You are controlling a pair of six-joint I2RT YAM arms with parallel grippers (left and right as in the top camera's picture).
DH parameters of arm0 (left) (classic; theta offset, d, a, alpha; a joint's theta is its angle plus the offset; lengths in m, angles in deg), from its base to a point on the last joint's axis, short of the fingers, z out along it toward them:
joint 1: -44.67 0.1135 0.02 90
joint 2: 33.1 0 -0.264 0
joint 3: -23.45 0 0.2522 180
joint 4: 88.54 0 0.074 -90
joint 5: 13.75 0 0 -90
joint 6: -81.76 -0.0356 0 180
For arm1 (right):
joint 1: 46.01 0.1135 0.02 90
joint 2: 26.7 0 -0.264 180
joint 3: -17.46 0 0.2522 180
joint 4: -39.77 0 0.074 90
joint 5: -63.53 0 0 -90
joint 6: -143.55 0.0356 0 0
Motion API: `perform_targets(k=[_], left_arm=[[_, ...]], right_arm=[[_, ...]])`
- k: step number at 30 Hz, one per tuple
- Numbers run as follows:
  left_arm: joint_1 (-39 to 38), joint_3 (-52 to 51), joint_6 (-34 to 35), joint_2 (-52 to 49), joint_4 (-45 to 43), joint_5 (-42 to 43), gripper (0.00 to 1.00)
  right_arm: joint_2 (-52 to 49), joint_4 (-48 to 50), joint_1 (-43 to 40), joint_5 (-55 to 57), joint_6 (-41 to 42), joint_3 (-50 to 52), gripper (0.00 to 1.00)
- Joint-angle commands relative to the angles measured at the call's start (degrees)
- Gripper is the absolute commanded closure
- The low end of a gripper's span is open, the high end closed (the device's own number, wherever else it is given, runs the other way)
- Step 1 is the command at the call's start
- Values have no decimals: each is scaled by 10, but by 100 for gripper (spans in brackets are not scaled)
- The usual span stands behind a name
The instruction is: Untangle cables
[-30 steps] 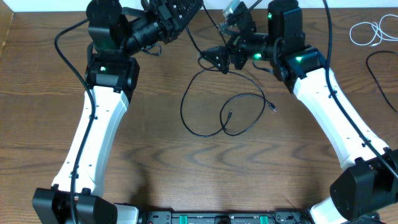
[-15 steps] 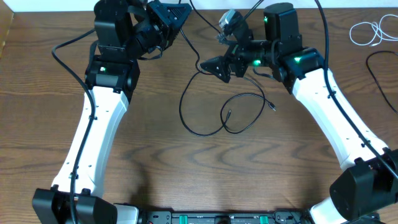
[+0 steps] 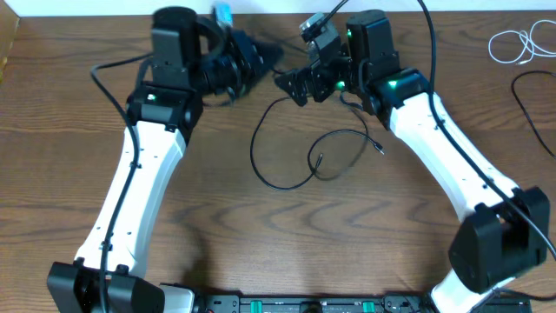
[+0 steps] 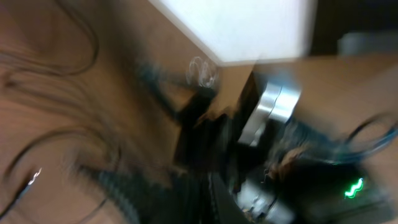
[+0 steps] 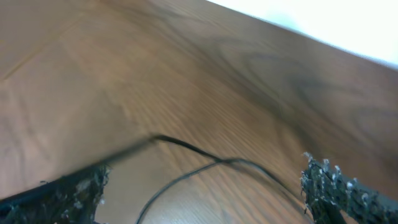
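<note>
A thin black cable (image 3: 254, 152) lies in loose crossing loops on the wooden table (image 3: 217, 226), its plug ends near the middle (image 3: 320, 159) and to the right (image 3: 380, 149). My right gripper (image 3: 291, 84) hovers over the cable's upper end with its jaws wide open. In the right wrist view the cable (image 5: 186, 175) runs on the table between the fingers (image 5: 205, 193). My left gripper (image 3: 256, 63) points right, close to the right gripper. Its wrist view is blurred, so its jaws cannot be made out. A coiled white cable (image 3: 512, 43) lies at the far right.
Another black cable (image 3: 532, 100) curves along the table's right edge. The right arm's body with its green light (image 4: 351, 186) fills the left wrist view. A white wall borders the table's back edge.
My left gripper has swung down, close to the right gripper. My right gripper has shifted slightly left and back. The looped cable on the table has barely moved.
</note>
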Motion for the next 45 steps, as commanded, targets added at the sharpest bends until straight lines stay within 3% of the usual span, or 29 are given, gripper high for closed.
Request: perform_targets(k=[1, 7, 12, 14, 17, 24, 29, 34, 40, 45], left_arm=[[-12, -23, -148, -4, 81, 18, 93], [-24, -114, -199, -11, 104, -31, 93], [-25, -191, -221, -23, 47, -33, 93], [-25, -213, -237, -23, 22, -33, 93], [-25, -222, -281, -23, 17, -28, 93], [-24, -222, -330, -23, 2, 70, 93], [-23, -222, -341, -23, 3, 124, 93], [-11, -222, -355, -23, 3, 182, 93], [1, -222, -358, -23, 3, 252, 93], [1, -222, -357, -23, 3, 273, 93]], right_arm=[[-9, -3, -17, 55, 70, -5, 1], [-9, -28, -20, 55, 71, -5, 1], [-12, -74, -20, 50, 132, -5, 1], [-15, -82, -20, 39, 119, -4, 2], [-25, -85, -20, -2, 49, -4, 4], [-63, -110, -31, -130, -273, -4, 3], [-96, -118, -35, -141, -387, -4, 1], [-116, -106, -44, -161, -441, -4, 1], [-151, -65, -47, -164, -429, -4, 1], [-188, -41, -47, -162, -403, -4, 14]])
